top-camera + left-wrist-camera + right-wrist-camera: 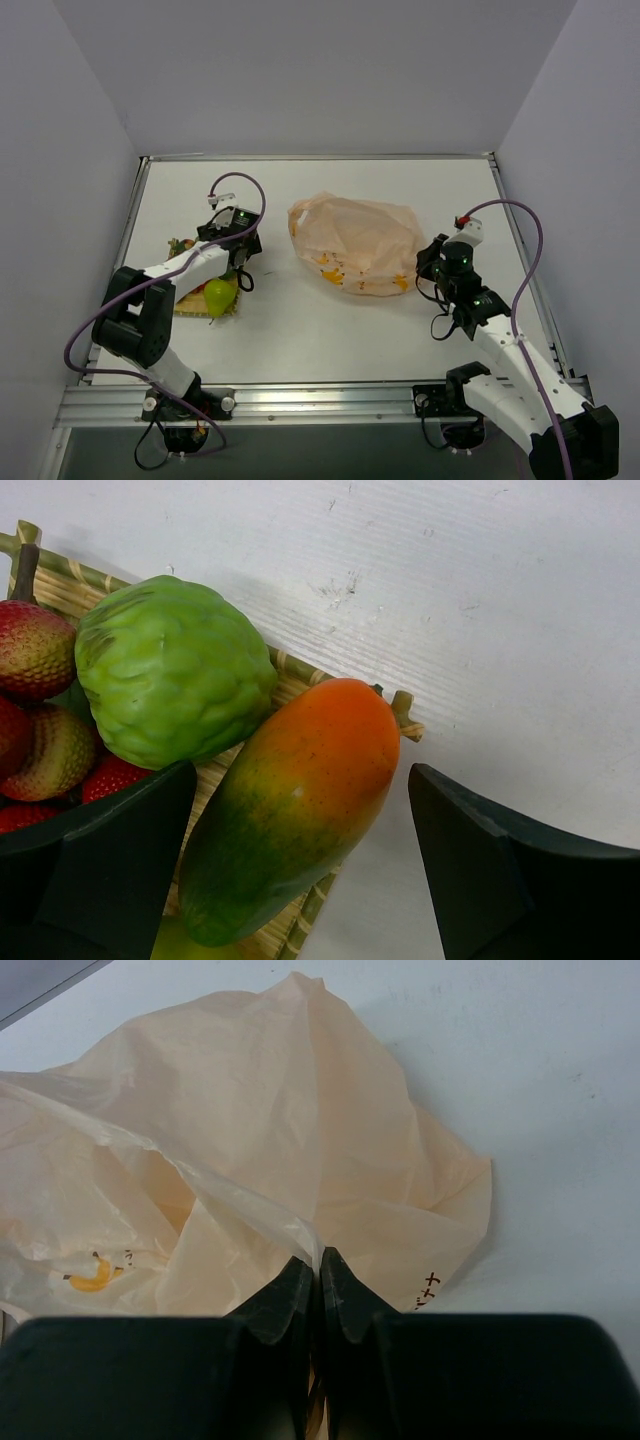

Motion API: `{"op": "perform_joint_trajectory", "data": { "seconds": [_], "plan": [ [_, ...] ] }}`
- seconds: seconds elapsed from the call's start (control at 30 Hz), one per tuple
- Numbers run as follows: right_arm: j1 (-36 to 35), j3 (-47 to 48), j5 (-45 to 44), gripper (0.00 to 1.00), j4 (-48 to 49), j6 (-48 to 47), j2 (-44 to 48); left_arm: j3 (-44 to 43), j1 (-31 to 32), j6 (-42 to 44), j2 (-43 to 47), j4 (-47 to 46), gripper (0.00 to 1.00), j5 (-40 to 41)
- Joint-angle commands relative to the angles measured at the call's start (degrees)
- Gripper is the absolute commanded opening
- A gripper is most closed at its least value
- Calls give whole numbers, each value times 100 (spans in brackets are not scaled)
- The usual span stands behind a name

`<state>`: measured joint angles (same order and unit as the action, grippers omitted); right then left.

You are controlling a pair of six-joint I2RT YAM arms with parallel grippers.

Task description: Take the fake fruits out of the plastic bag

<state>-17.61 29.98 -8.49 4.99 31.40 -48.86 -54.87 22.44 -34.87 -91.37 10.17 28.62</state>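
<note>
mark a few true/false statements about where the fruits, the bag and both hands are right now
1. The right hand is shut on a fold of the plastic bag. True.
2. The left hand is shut on the mango-like fruit. False: it is open, with a finger on either side of the fruit.
3. The green bumpy fruit lies on the woven mat next to the red berry bunch. True.
4. The mango-like fruit is inside the plastic bag. False: it lies on the woven mat, and in the top view the bag sits apart, to the right of the mat.
</note>
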Motion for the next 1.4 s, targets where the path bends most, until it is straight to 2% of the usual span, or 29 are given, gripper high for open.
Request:
{"op": "perform_joint_trajectory", "data": {
  "seconds": [0.0,0.17,0.4,0.53,0.67,0.93,0.97,1.07,1.1,1.17,1.2,1.37],
  "plan": [
    [29,34,-21,3,125,-64,166,-278,15,42,313,2,88,91],
    [20,122,-30,4,63,-46,184,-366,181,138,725,-112,97,-514],
    [29,219,-213,6,-77,-28,184,-1121,858,463,1436,64,94,-1278],
    [38,324,-425,8,-296,15,289,-1236,1034,525,1894,90,94,-1841],
    [64,474,-952,8,-508,42,474,-1245,1070,657,2360,291,94,-2229],
    [108,439,-2138,9,-790,252,667,-1245,1070,1140,3204,1239,94,-2449],
    [117,361,-2209,11,-781,279,676,-1280,1070,1201,3257,1346,94,-2475],
    [117,333,-2210,41,-789,349,597,-1350,1070,1474,3468,1715,94,-2423],
    [108,377,-2175,67,-789,341,571,-1368,1070,1527,3573,1768,94,-2414],
    [117,500,-2113,93,-824,245,579,-1360,1079,1703,3679,1804,94,-2431],
    [108,718,-2130,100,-877,192,614,-1333,1070,1720,3792,1778,94,-2414],
    [108,1887,-2358,100,-1404,-230,1123,-1280,1070,1703,4101,1760,94,-2151]
  ]
}}
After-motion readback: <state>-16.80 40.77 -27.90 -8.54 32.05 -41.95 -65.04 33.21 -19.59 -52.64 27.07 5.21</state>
